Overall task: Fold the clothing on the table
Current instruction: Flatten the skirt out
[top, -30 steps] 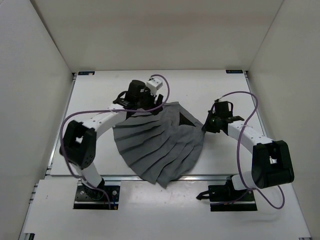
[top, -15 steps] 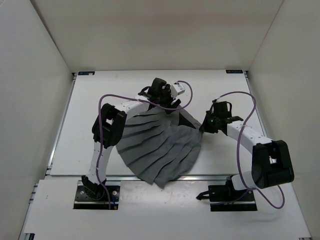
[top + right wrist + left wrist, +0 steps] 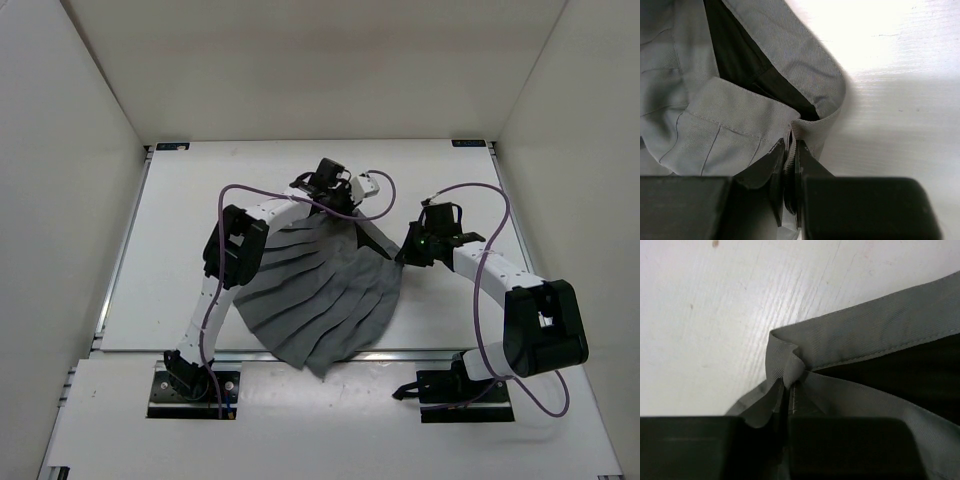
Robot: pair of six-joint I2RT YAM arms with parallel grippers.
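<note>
The clothing is a grey pleated skirt fanned out mid-table, its hem hanging over the near edge and its dark waistband opening at the far right. My left gripper sits at the skirt's far edge. In the left wrist view it is shut on a bunched fold of the waistband. My right gripper is at the skirt's right corner. The right wrist view shows it shut on the waistband's edge, with pleated cloth to its left.
The white table has metal rails and white walls on three sides. Purple cables loop above both arms. The left arm's elbow stands over the skirt's left side. Both bases sit at the near edge.
My left arm swung right along the skirt's far edge, reached the waistband and closed on it. The skirt's far left edge has drawn inward. The right gripper kept its hold.
</note>
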